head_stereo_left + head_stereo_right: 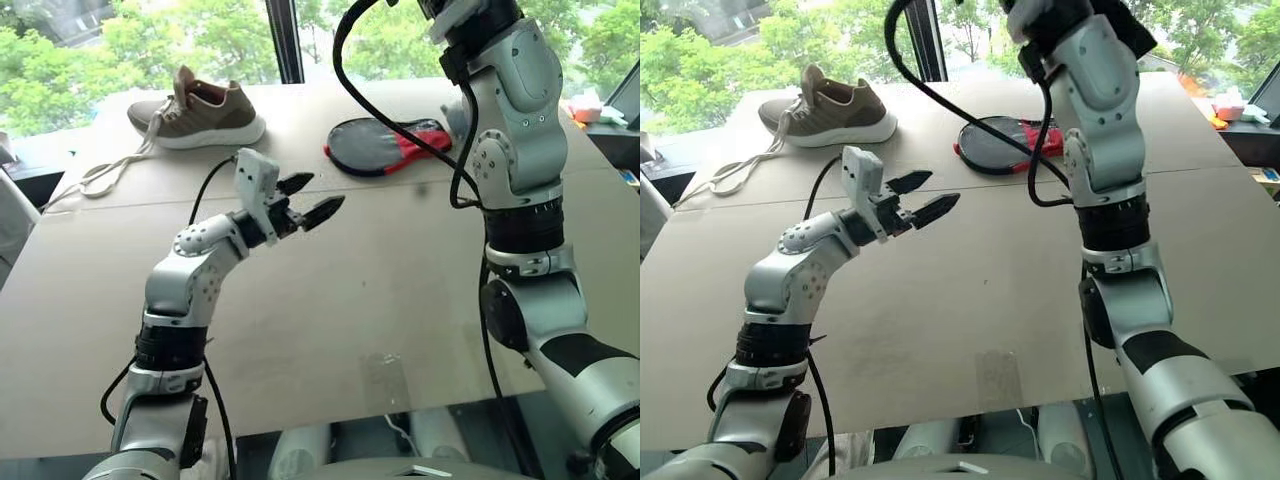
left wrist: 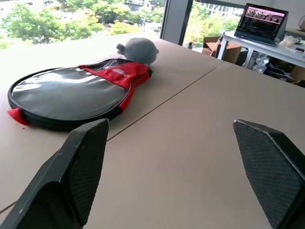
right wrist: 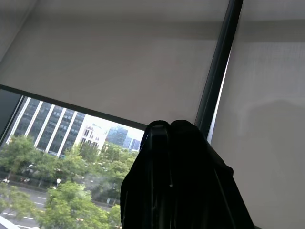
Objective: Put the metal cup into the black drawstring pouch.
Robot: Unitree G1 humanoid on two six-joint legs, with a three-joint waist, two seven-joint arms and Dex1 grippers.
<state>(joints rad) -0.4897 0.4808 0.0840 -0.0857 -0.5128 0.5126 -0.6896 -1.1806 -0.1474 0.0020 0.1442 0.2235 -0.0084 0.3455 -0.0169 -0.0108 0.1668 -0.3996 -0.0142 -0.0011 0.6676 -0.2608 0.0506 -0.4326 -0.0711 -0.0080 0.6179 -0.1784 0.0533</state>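
Left gripper [image 1: 313,200]: fingers spread, empty, above the table [image 1: 380,300].
Right gripper [image 3: 164,126]: pressed together on the black pouch [image 3: 186,191], lifted high.
Progress: cup likely already inside.

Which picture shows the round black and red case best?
The left wrist view: the black-and-red case lies big and close there, its red flap showing, a grey plush toy behind it. Both eye views show it small, partly hidden behind the right arm and a cable.

no readable text, white print on red case flap [image 2: 116,72] illegible
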